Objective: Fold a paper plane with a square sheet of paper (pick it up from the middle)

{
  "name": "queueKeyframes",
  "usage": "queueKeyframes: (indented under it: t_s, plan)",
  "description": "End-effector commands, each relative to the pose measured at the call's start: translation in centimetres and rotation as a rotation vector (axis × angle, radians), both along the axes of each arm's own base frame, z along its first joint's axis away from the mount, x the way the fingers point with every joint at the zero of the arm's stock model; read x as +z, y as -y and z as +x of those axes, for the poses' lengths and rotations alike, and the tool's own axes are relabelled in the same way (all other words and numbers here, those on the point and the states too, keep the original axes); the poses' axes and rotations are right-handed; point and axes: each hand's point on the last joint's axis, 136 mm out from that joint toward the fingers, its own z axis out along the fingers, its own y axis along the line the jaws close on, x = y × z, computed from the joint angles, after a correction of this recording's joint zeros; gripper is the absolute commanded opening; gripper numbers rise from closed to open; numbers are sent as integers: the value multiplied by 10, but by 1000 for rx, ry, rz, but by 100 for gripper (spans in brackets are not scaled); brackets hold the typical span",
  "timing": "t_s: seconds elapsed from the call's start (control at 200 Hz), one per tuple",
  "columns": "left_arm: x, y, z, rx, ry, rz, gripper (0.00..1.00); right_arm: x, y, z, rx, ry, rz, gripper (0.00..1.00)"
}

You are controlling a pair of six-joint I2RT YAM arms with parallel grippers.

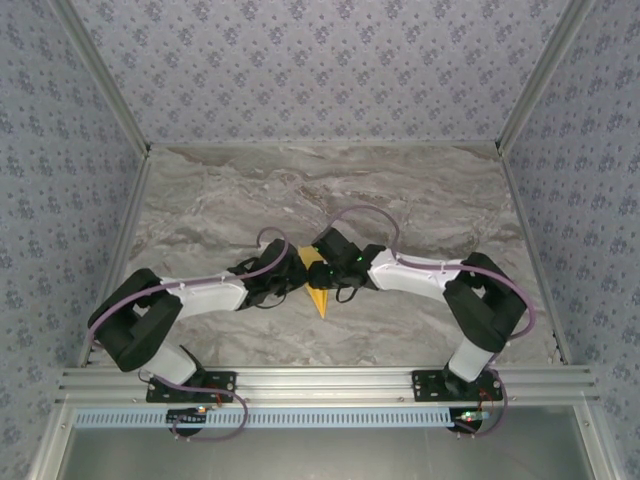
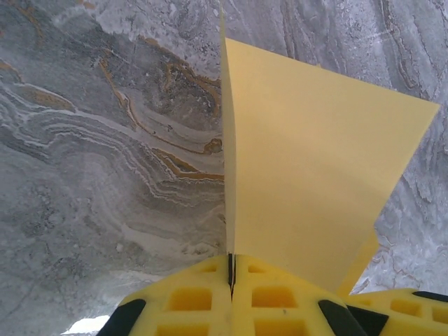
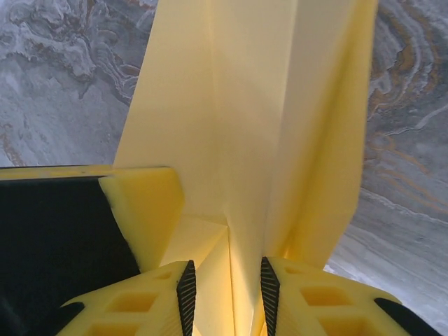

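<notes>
Over a grey marbled surface (image 1: 400, 200) the two arms meet near its middle at the yellow paper (image 1: 319, 296), which is folded to a narrow dart pointing toward their bases. The left jaws are pressed together on one paper edge. The right jaws stand slightly apart with folded layers between their pads (image 3: 186, 297); whether they grip, I cannot tell.
</notes>
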Motion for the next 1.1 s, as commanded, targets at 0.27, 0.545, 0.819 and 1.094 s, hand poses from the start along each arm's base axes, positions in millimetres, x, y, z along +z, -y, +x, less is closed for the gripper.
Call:
queueKeyframes:
  t_s: [0.27, 0.545, 0.819, 1.094]
  plan:
    - [4, -6, 1, -2, 16, 25, 1, -13, 14, -1, -45, -11, -134, 48]
    - [3, -4, 1, -7, 12, 23, 1, -6, 10, 0, -34, -10, -99, 51]
    - [4, -4, 1, -13, 9, 27, 1, -10, 22, 13, -39, -22, -123, 56]
    - [8, 0, 1, -22, 15, 7, 2, -16, 7, -13, 16, -128, -7, 56]
